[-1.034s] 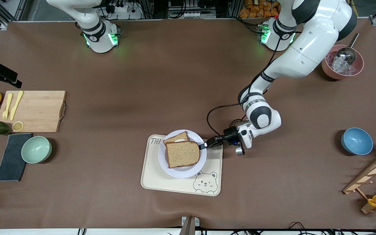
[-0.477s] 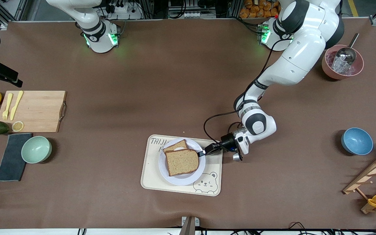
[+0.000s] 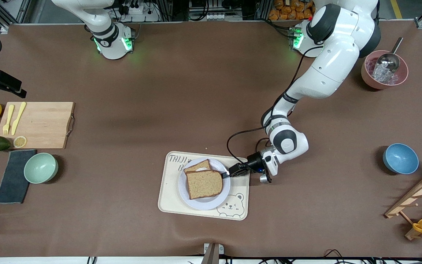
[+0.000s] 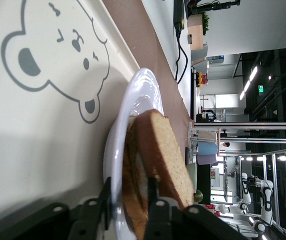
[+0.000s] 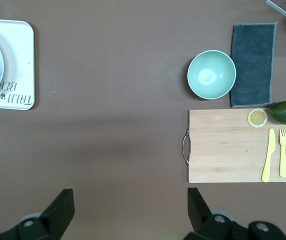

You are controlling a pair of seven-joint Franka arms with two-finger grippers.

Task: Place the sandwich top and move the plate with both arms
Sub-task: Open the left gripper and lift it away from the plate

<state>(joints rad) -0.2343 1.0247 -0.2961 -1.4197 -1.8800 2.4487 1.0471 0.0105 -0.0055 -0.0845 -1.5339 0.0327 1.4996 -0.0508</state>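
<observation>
The sandwich top (image 3: 204,183), a plain brown bread slice, lies on the other slice (image 3: 197,165) on the pale plate (image 3: 203,204). The plate rests on the cream bear tray (image 3: 170,201). My left gripper (image 3: 226,173) is at the plate's rim on the side toward the left arm's end. In the left wrist view the plate (image 4: 132,105) and sandwich top (image 4: 165,150) are edge-on. There my left gripper (image 4: 129,182) is open, one finger under the rim and one over the bread. My right gripper (image 5: 130,200) hangs open, high over bare table between tray and cutting board.
A cutting board (image 3: 37,124) with yellow cutlery, a mint bowl (image 3: 41,167), a grey cloth (image 3: 13,176), lemons and an avocado lie toward the right arm's end. A blue bowl (image 3: 400,158), a pink ice bowl (image 3: 384,69) and a wooden rack (image 3: 416,198) stand toward the left arm's end.
The left gripper brought the plate with the sandwich a little nearer to the front camera on the tray, then its fingers parted. The right arm has not moved.
</observation>
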